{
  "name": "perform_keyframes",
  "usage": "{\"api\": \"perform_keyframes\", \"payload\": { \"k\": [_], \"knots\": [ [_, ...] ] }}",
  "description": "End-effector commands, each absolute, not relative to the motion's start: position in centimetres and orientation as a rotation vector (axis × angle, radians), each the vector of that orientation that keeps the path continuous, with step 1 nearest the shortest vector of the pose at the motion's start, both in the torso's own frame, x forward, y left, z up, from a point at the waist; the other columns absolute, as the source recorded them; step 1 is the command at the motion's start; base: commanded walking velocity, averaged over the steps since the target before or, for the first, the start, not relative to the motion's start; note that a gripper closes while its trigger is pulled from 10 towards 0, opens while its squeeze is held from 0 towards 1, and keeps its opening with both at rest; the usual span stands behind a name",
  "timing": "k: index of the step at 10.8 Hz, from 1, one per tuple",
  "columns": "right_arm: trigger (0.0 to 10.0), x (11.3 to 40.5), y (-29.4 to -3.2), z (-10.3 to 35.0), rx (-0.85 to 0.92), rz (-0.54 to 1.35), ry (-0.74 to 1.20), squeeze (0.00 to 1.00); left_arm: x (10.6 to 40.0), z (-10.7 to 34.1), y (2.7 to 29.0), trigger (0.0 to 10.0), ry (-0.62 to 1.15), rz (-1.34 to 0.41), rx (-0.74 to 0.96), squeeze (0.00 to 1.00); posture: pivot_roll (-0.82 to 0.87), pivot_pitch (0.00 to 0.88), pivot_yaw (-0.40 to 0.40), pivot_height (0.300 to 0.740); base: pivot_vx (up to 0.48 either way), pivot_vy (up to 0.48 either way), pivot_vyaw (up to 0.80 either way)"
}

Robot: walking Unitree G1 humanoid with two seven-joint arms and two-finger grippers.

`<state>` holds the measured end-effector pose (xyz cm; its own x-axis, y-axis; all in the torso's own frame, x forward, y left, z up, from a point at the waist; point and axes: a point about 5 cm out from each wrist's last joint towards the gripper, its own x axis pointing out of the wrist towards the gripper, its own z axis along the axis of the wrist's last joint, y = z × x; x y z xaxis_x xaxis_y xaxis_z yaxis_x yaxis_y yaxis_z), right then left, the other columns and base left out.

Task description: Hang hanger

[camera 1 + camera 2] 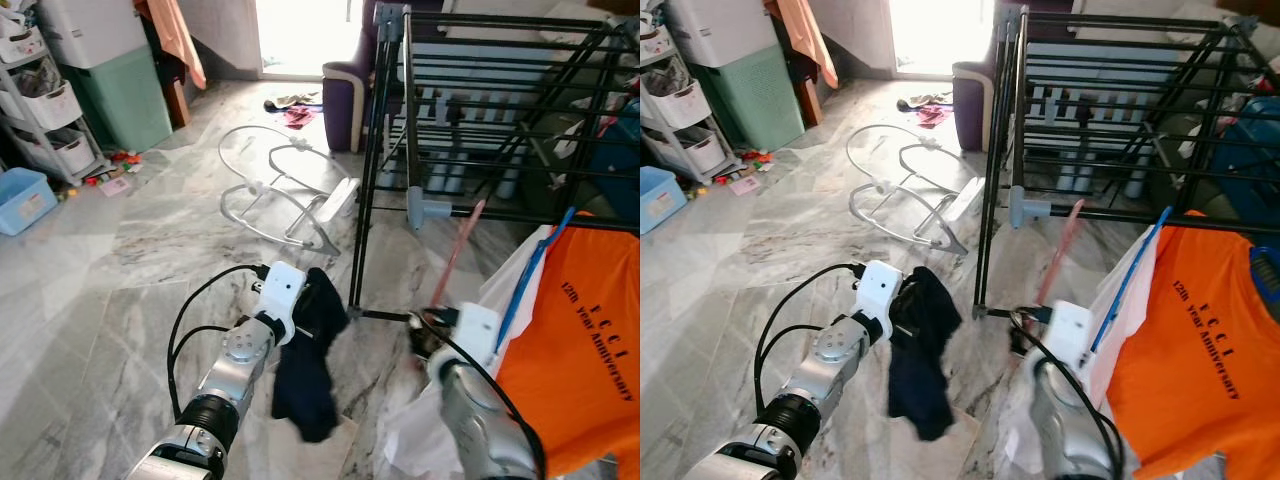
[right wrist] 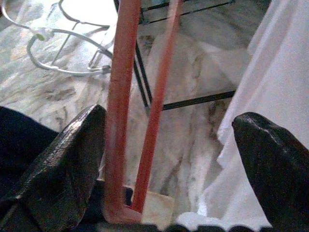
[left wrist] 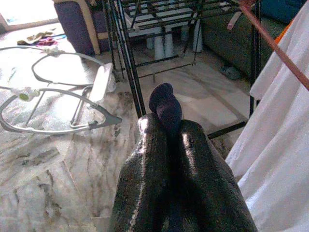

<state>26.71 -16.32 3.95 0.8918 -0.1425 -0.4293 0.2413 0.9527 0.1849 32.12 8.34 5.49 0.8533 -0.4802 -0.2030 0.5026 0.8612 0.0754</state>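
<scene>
I see the hanger as a thin pink-red plastic frame of two near-parallel bars joined at a corner; it stands tilted, rising from the right gripper toward the black drying rack. In the right wrist view the gripper's two black fingers are spread wide, the hanger's bar lying against one of them and well apart from the other; I cannot tell whether it is truly gripped. The left gripper has its fingers pressed together on a dark navy garment, which hangs down toward the marble floor. Just beside the right arm hang a white cloth and an orange T-shirt on a blue hanger, crowding the near side of the rack. A white wire frame lies on the floor to the left of the rack, with storage bins at far left.
</scene>
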Motion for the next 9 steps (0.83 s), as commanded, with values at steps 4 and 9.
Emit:
{"api": "perform_keyframes", "payload": {
  "k": [4, 9],
  "knots": [
    [10.0, 28.6, -16.6, 6.2, 0.114, -0.107, 0.357, 0.0, 32.6, 6.2, 8.0, 10.0, 0.161, -0.538, 0.148, 0.0, -0.06, 0.0, 0.021, 0.74, 0.0, 0.0, 0.0],
    [0.0, 30.6, -19.7, 6.4, 0.018, -0.095, 0.387, 0.0, 32.6, 5.9, 8.4, 10.0, 0.179, -0.52, 0.15, 0.0, -0.04, 0.0, 0.013, 0.74, 0.0, 0.0, 0.0]
  ]
}}
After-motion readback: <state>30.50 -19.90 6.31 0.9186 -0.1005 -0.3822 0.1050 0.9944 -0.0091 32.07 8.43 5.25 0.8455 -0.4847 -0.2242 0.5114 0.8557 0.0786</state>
